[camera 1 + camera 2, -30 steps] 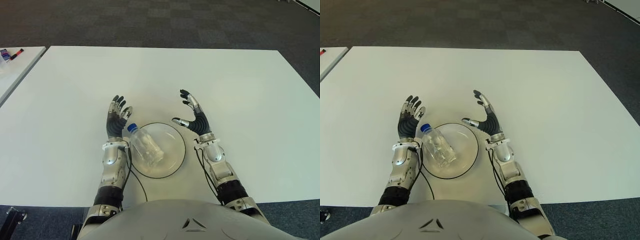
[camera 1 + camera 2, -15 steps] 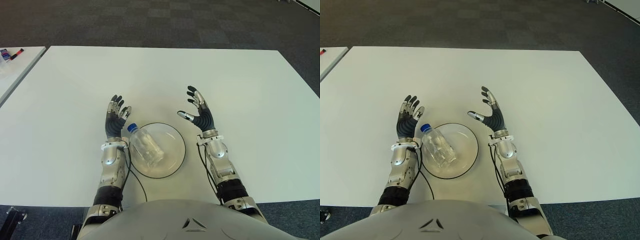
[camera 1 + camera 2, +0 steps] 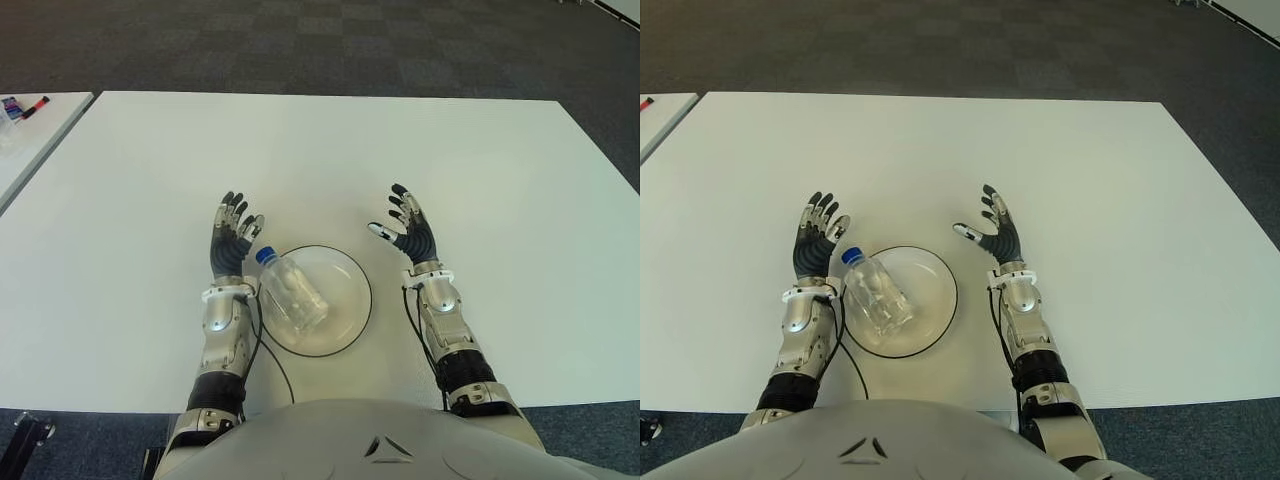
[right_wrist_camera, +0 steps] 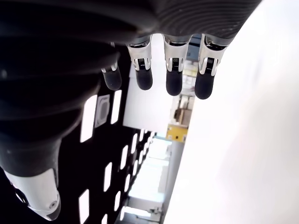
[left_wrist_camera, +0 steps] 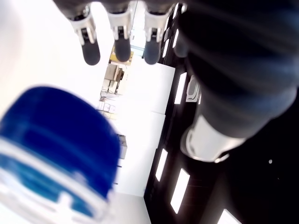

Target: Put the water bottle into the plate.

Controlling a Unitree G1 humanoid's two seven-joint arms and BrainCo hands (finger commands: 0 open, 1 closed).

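Clear plastic water bottle [image 3: 290, 292] with a blue cap lies on its side in the round clear glass plate [image 3: 352, 277] with a dark rim, its body over the plate's left half and its capped neck reaching out over the rim toward the robot's left hand [image 3: 232, 243]. The bottle's see-through wall blends into the plate beneath it, so where the bottle's base ends is hard to make out. That left hand shows just beside the cap, on the plate's left, fingers spread and straight and gripping nothing; the left wrist view shows three fingertips [image 5: 90, 52] extended and the blue cap [image 5: 56, 144] as a blurred shape close by, its lower edge cut off. The right hand [image 3: 413, 233] shows on the plate's right, apart from the rim, palm turned toward the plate, fingers open and holding nothing; its wrist view confirms four straight fingertips [image 4: 174, 86]. The right hand is clear of the white table [image 3: 500, 170]; whether the left hand touches it cannot be told. At the far left, a second white table [image 3: 30, 140] is cut off by the frame, with small objects [image 3: 20, 106] on it too small to identify. Dark carpet [image 3: 300, 40] lies beyond.
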